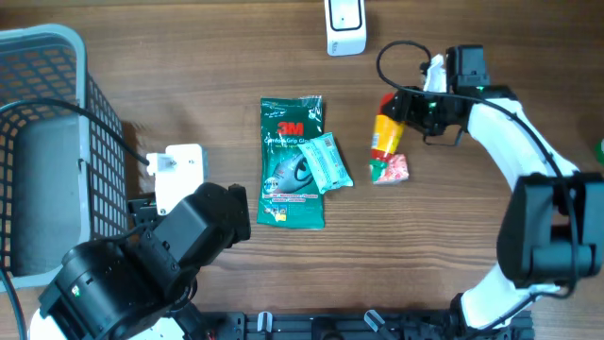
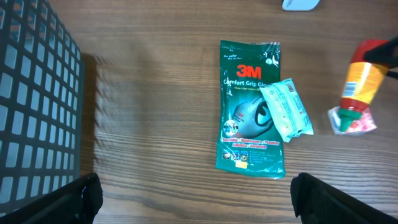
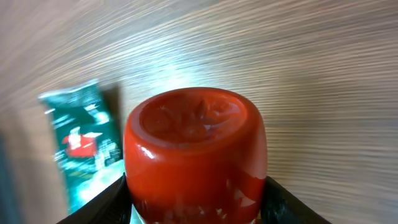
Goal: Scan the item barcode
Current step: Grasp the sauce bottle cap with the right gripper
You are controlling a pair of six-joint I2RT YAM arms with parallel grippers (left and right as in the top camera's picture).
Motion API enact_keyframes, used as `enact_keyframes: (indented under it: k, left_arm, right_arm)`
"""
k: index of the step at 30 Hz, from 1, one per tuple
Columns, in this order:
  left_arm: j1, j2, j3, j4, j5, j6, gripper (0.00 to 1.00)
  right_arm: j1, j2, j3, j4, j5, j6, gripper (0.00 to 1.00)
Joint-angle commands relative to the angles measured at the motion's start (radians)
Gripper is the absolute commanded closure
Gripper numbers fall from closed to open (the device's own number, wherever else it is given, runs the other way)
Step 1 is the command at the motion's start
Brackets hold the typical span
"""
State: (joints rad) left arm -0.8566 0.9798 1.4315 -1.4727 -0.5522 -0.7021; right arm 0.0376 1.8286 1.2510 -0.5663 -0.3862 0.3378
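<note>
Overhead: the right gripper point(image 1: 404, 110) grips the sauce bottle point(image 1: 385, 134) by its base at two o'clock on the tabletop point(image 1: 189, 85). The cap points to six, touching a small red packet point(image 1: 391, 170). A white device point(image 1: 344, 25), likely the scanner, sits at twelve. Best to lift clear of the packet, then turn the yellow label toward it.

Left wrist: the left gripper point(image 2: 199, 205) hangs wide open and empty at six, with the 3M glove pack point(image 2: 252, 106) at centre.

Right wrist: fingers point(image 3: 283, 202) press both sides of the red base. That hold is far from the cap, so swing slowly.
</note>
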Motion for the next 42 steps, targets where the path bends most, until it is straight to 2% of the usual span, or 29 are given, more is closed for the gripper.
enact_keyframes:
  k: [1, 3, 5, 10, 20, 27, 32, 36, 39, 42]
  left_arm:
    - [0.002, -0.002, 0.003, 0.002, -0.003, -0.013, 0.00]
    - [0.002, -0.002, 0.003, 0.002, -0.002, -0.013, 0.00]
    - [0.002, -0.002, 0.003, 0.002, -0.002, -0.013, 0.00]
    - [0.002, -0.002, 0.003, 0.002, -0.002, -0.013, 0.00]
    - [0.002, -0.002, 0.003, 0.002, -0.002, -0.013, 0.00]
    - [0.002, -0.002, 0.003, 0.002, -0.003, -0.013, 0.00]
    - [0.002, -0.002, 0.003, 0.002, -0.002, -0.013, 0.00]
    - [0.002, -0.002, 0.003, 0.002, -0.002, -0.013, 0.00]
    - [0.002, -0.002, 0.003, 0.002, -0.003, -0.013, 0.00]
    - [0.002, -0.002, 0.003, 0.002, -0.002, -0.013, 0.00]
  right_arm:
    - [0.002, -0.018, -0.001, -0.033, 0.223, -0.042, 0.59]
    - [0.015, -0.016, -0.001, -0.044, 0.266, -0.063, 0.59]
    - [0.053, -0.016, -0.001, -0.042, 0.340, -0.088, 0.53]
    - [0.113, -0.014, -0.001, -0.035, 0.345, -0.093, 0.39]
    - [0.193, 0.115, -0.001, -0.046, 0.341, -0.024, 0.40]
    - [0.301, 0.120, -0.001, -0.043, 0.360, 0.051, 0.39]
    - [0.315, 0.122, -0.001, -0.040, 0.407, 0.058, 0.36]
    - [0.308, 0.122, -0.001, -0.041, 0.404, 0.042, 0.25]
    - [0.308, 0.122, 0.012, -0.055, 0.347, 0.016, 0.01]
    - [0.306, 0.122, 0.037, -0.086, 0.275, 0.002, 0.00]
